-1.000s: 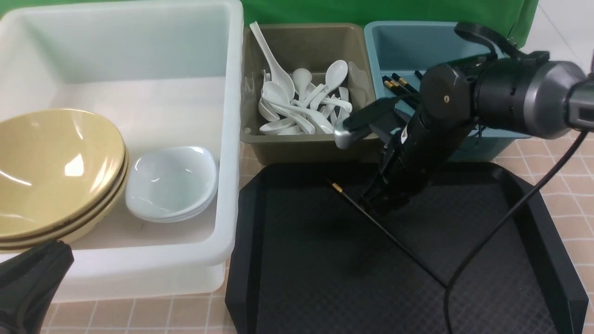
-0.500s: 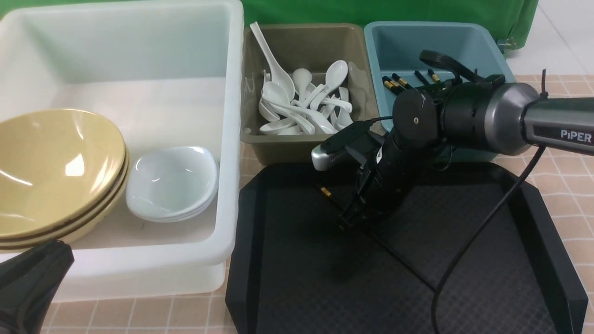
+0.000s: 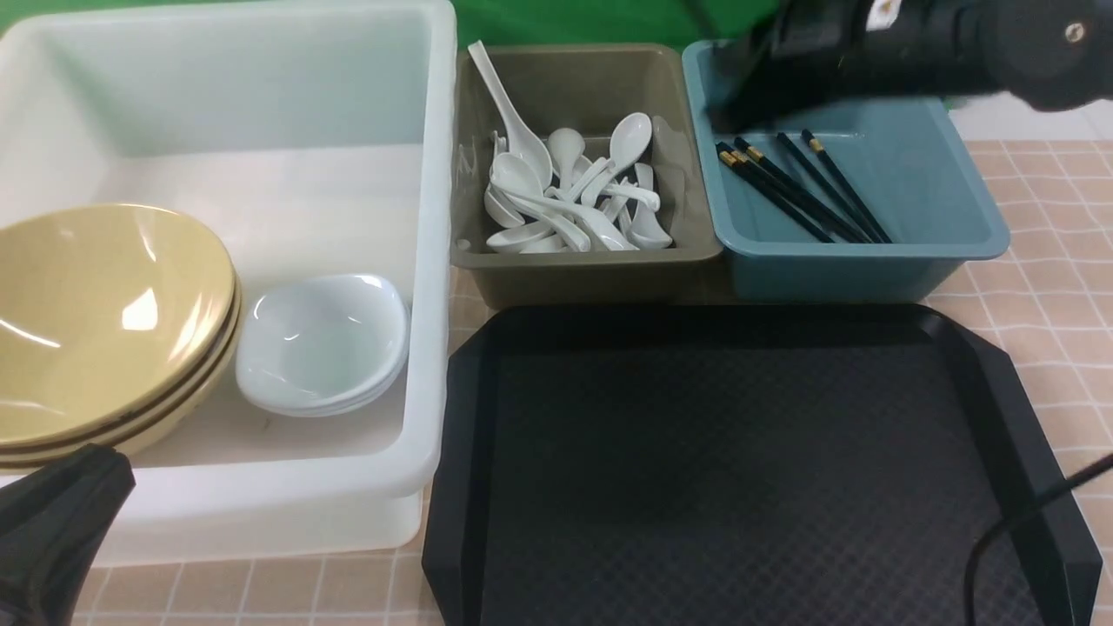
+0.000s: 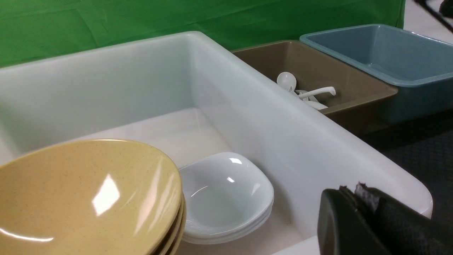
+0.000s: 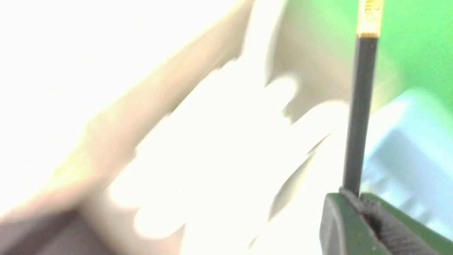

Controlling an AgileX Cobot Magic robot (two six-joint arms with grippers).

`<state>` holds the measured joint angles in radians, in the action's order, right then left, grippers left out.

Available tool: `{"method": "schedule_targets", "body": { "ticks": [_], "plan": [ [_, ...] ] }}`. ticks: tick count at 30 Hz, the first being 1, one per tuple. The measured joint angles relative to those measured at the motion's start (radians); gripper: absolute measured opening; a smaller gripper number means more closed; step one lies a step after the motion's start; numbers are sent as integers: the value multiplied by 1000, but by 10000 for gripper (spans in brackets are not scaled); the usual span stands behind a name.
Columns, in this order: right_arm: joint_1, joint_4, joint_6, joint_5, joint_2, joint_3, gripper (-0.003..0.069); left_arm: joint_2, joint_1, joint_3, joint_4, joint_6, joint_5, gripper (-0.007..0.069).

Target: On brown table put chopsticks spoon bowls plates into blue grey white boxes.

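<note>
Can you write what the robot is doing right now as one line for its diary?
right gripper: shut on chopstick | carrying above blue bin | left gripper: shut, idle by white tub | black tray: bare

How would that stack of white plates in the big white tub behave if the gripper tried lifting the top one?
The plates look glossy, so probably slippery between the fingers. They sit nested closely, so the top rim may be hard to get under, and a lower one might lift with it. They look like ceramic or melamine: likely stiff, possibly chippable against the white tub.
</note>
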<state>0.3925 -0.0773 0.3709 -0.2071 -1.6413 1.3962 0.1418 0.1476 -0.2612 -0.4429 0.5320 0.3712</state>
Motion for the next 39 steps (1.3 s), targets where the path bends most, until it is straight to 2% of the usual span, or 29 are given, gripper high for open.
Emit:
{"method": "schedule_targets", "body": {
  "ticks": [2, 3, 5, 7, 10, 13, 15, 16, 17, 18, 19, 22, 25, 29, 39],
  "plan": [
    [-46, 1, -7, 164, -44, 0, 72, 0, 0, 0, 12, 0, -4, 5],
    [-53, 1, -12, 187, -53, 0, 77, 0, 0, 0, 15, 0, -5, 5],
    [-90, 1, -69, 257, -114, 0, 139, 0, 0, 0, 25, 0, -7, 5],
    [-117, 1, -126, 231, -141, -3, 227, 0, 0, 0, 27, 0, -6, 5],
    [-157, 1, -149, 139, -123, -4, 331, 0, 0, 0, 27, 0, 1, 5],
    [-183, 1, -146, 12, -48, -4, 358, 0, 0, 0, 29, 0, 10, 5],
    [-198, 6, -131, -104, 75, -6, 311, 0, 0, 0, 30, 0, 13, 5],
    [-200, 6, -115, -141, 137, -16, 258, 0, 0, 0, 30, 0, 15, 5],
    [-200, 6, -110, -141, 150, -18, 258, 0, 0, 0, 30, 0, 15, 5],
    [-195, 7, -72, -155, 262, -58, 177, 0, 0, 0, 30, 0, 16, 5],
    [-184, 7, -41, -138, 338, -106, 115, 0, 0, 0, 30, 0, 16, 5],
    [-146, 7, 5, -42, 566, -268, 41, 0, 0, 0, 30, 0, 16, 5],
    [-130, 6, 20, 46, 709, -411, 36, 0, 0, 0, 30, 0, 18, 5],
    [-124, 6, 21, 219, 963, -773, 36, 0, 0, 0, 30, 0, 20, 5],
    [-123, -2, -10, 240, 1336, -1388, 38, 0, 0, 0, 30, -1, 20, 5]
  ]
}}
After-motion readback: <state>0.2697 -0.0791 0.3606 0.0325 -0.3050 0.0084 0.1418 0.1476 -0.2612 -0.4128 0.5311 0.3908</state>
